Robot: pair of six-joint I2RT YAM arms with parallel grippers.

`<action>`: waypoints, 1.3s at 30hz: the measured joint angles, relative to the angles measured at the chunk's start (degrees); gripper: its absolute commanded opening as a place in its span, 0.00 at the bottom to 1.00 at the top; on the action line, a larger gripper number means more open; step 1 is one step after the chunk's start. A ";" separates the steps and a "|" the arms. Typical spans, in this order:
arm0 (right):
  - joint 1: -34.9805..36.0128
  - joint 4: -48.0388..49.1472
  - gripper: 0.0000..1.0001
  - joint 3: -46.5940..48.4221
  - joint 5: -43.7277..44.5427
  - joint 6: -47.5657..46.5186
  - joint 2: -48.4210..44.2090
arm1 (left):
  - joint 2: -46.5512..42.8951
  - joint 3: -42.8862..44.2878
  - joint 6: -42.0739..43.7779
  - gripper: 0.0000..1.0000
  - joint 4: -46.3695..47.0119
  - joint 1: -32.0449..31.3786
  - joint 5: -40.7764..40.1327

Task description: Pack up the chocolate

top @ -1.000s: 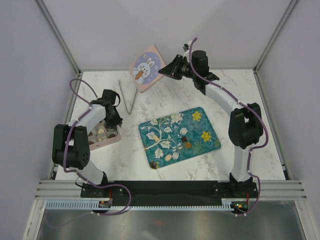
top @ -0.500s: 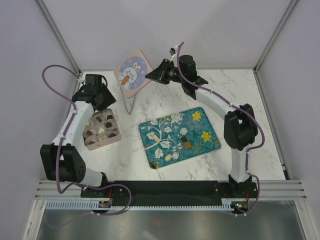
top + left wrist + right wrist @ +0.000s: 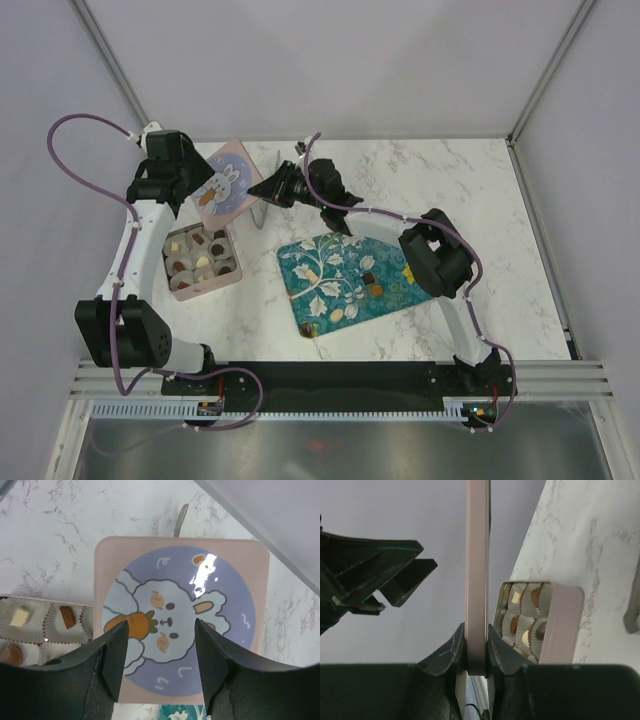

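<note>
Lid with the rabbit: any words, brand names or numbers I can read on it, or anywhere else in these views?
No readable text in any view.
Lid: only a rabbit picture with a carrot and a few loose squiggles, no letters or numbers.
Tin: no writing visible.
Tray: flower and leaf pattern only, no label.

I can read no words, numbers or brand marks anywhere in my views. The pink lid (image 3: 180,620) carries only a drawn rabbit with a carrot and loose squiggles. The teal tray (image 3: 310,290) bears flower prints alone.
</note>
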 measured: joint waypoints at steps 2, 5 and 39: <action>1.77 4.11 0.00 -3.02 1.40 1.88 0.31 | -1.16 -2.49 1.22 0.64 0.55 2.05 2.16; 4.85 9.20 0.00 -7.48 3.89 4.87 0.48 | -3.54 -7.15 1.99 0.62 0.39 9.11 7.48; 18.73 21.31 0.00 -8.50 20.06 20.92 12.24 | -6.93 -22.75 5.01 0.48 -3.26 32.52 13.18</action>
